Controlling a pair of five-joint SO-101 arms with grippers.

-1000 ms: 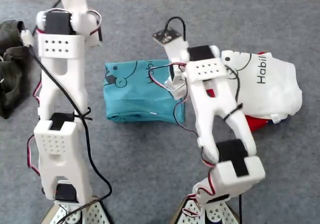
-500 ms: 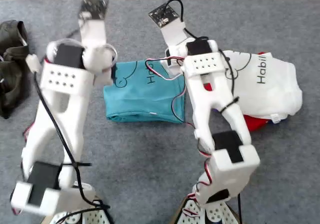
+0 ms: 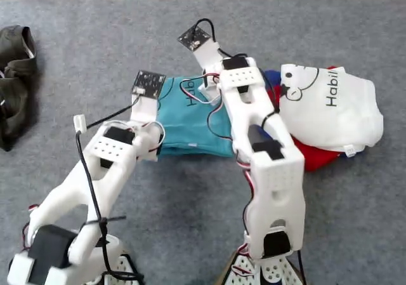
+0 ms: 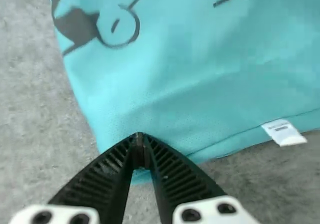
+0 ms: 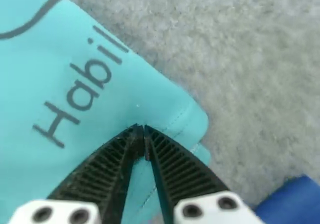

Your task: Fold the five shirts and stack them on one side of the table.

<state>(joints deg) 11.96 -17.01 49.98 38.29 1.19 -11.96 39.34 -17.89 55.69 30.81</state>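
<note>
A folded teal shirt (image 3: pixel 187 123) with dark print lies at the table's middle. My left gripper (image 4: pixel 139 138) is shut, its tips together on the teal shirt (image 4: pixel 200 64) just inside its near left edge, by a white tag (image 4: pixel 282 132). My right gripper (image 5: pixel 140 130) is also shut, with its tips on the teal shirt (image 5: pixel 75 84) near its far right corner. A folded white shirt (image 3: pixel 333 107) lies at the right on top of a red shirt (image 3: pixel 314 155) and a blue shirt (image 3: pixel 273 80). A crumpled dark green shirt (image 3: pixel 14 82) sits at the left edge.
Grey carpet-like cloth (image 3: pixel 355 221) covers the table. The left arm (image 3: pixel 95 177) crosses the front left, and the right arm (image 3: pixel 266 164) runs from the front up the middle. Open room lies at the back and front right.
The left arm swung from the back left across and down onto the teal shirt's left side. The right arm shifted left toward the shirt's far edge, uncovering the blue shirt.
</note>
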